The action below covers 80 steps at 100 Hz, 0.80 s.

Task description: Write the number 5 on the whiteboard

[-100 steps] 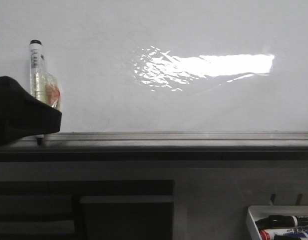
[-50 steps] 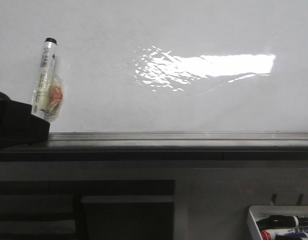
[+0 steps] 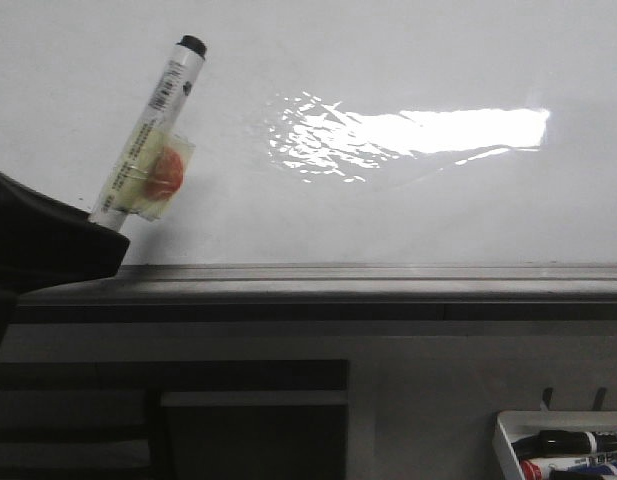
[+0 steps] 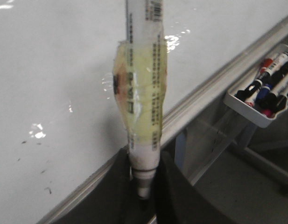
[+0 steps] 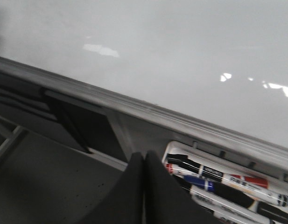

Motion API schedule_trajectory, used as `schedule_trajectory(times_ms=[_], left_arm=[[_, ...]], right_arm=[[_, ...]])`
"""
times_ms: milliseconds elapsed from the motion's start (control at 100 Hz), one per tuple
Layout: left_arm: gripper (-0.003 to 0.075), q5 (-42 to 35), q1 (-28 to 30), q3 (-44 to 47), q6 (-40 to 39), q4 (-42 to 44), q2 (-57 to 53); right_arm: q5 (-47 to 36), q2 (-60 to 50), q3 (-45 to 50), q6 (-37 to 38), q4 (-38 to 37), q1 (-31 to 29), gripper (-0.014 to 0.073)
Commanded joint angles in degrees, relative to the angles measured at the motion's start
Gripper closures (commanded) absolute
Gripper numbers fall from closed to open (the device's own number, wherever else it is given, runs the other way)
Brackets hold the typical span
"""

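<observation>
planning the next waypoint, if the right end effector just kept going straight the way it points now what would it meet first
Most likely the white marker tray, or the markers lying in it. The right end effector, its fingers together, points up toward the whiteboard, and the tray sits just ahead of its tips. Depth is unclear from this view.

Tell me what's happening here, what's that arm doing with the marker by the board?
The left gripper is shut on a white marker with yellowish tape wrapped round its barrel, holding it tilted in front of the large glossy white whiteboard, above the grey metal ledge. No digit shows on the board. The right gripper is shut and empty, above a small white tray of markers.
</observation>
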Motion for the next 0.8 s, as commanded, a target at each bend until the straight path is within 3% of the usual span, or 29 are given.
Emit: schedule_trajectory(times_ms=[0,150,250,470,790], left_arm=[[0.0741,-5.02,0.19,-1.61,-0.43,8.63,-1.29],[0.0741,-12.29,0.19,-1.61,-0.43,20.66,-1.34],[0.0741,-14.63,0.19,-1.61,-0.33,26.97,-1.34],[0.0741,-14.64,0.19,-1.61,-0.33,28.50,-1.34],[0.0741,-14.64,0.19,-1.61,-0.33,28.50,-1.34]], right_arm=[[-4.45,4.54,-4.94,-1.09,-0.03,4.77,0.0567],[-5.13,11.43,-9.80,-1.09,-0.03,13.08,0.0327],[-7.88,16.08,-12.54,-1.09,-0.03,17.18,0.0223],[-14.67,23.72,-17.04,-1.09,-0.03,23.68,0.0217],[-18.23,31.26,-21.27,-1.09,3.04,25.47,0.0218]])
